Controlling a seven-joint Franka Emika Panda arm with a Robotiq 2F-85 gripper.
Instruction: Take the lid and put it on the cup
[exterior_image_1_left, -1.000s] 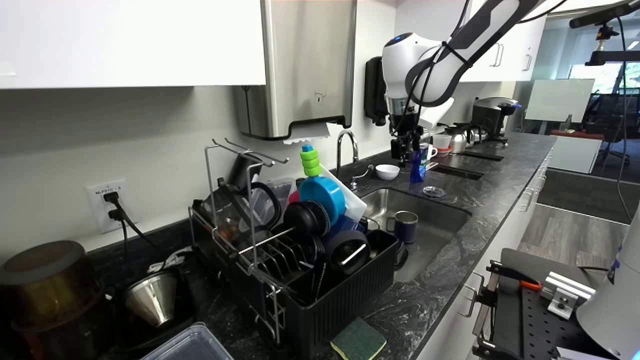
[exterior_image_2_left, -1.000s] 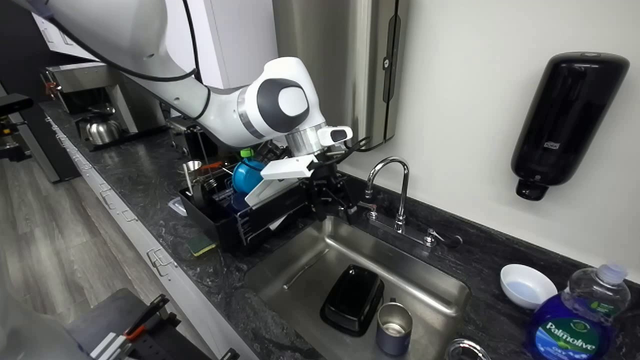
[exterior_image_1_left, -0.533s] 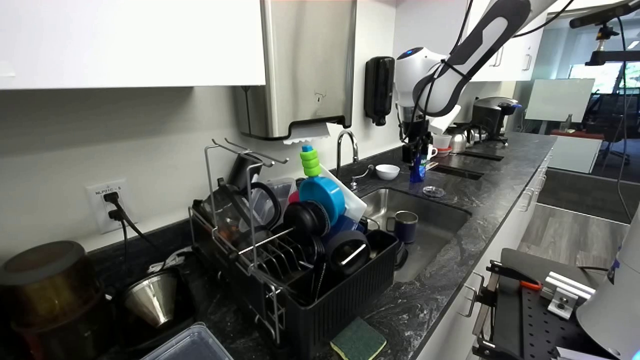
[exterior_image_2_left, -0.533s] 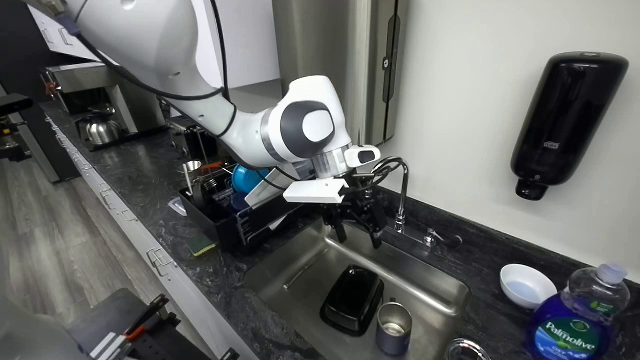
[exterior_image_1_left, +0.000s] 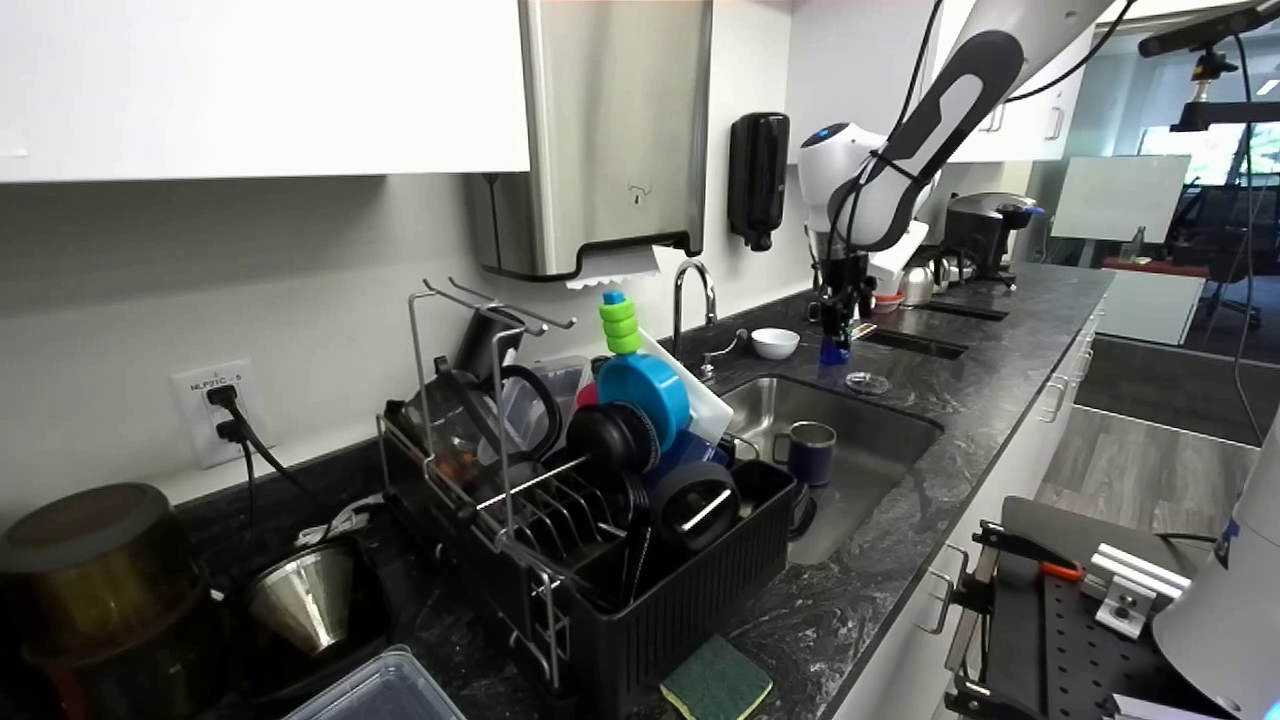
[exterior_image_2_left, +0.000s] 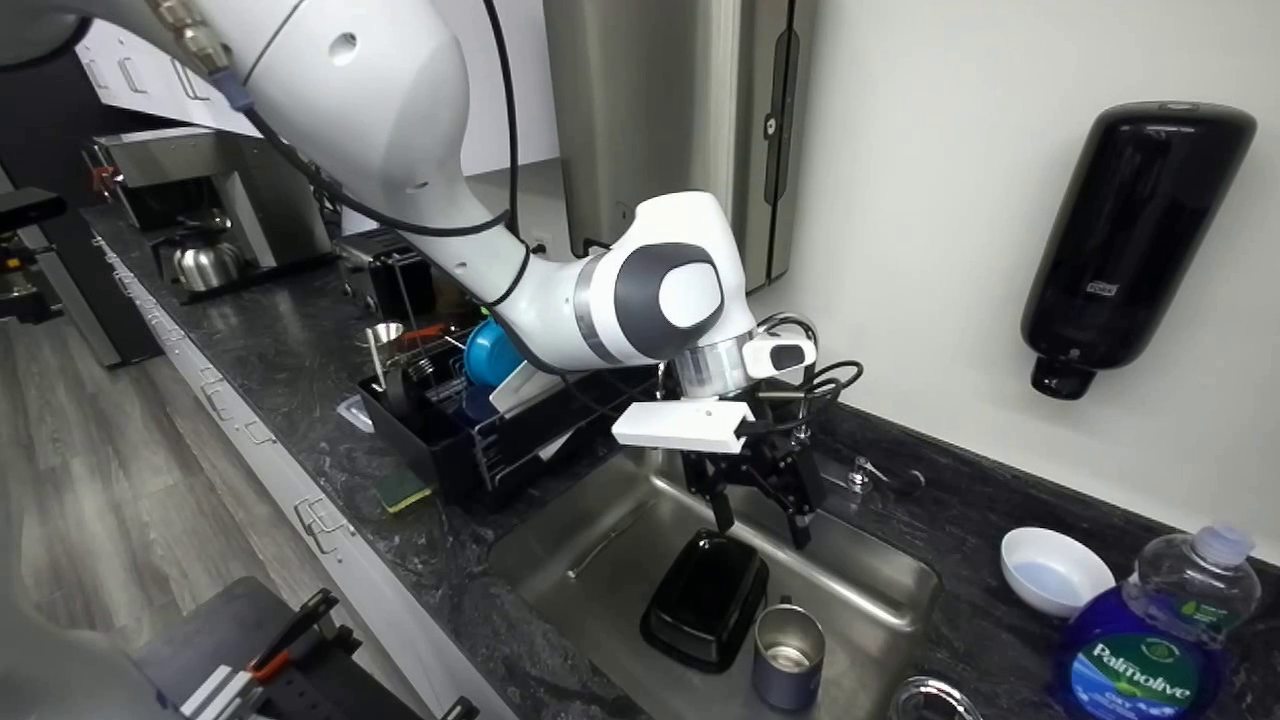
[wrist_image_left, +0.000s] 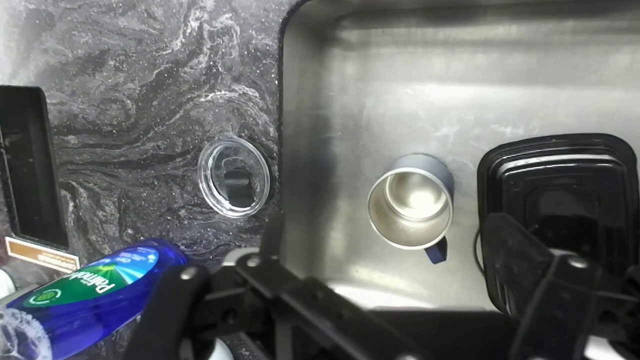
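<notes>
Lid (wrist_image_left: 234, 176) on counter (wrist_image_left: 125, 75), 1 cup (wrist_image_left: 412, 205) in sink (wrist_image_left: 400, 110).

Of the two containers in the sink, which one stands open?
The blue cup, open at the top; the black tub beside it shows no opening.

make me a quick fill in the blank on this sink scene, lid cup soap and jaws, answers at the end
Of the lid and the cup, only the ____ is inside the sink.
The brand name on the dish soap bottle is ____.
The container beside the cup is coloured ____.
The jaws are ____, not shut, and hold nothing.

Missing words: cup; Palmolive; black; open.
</notes>
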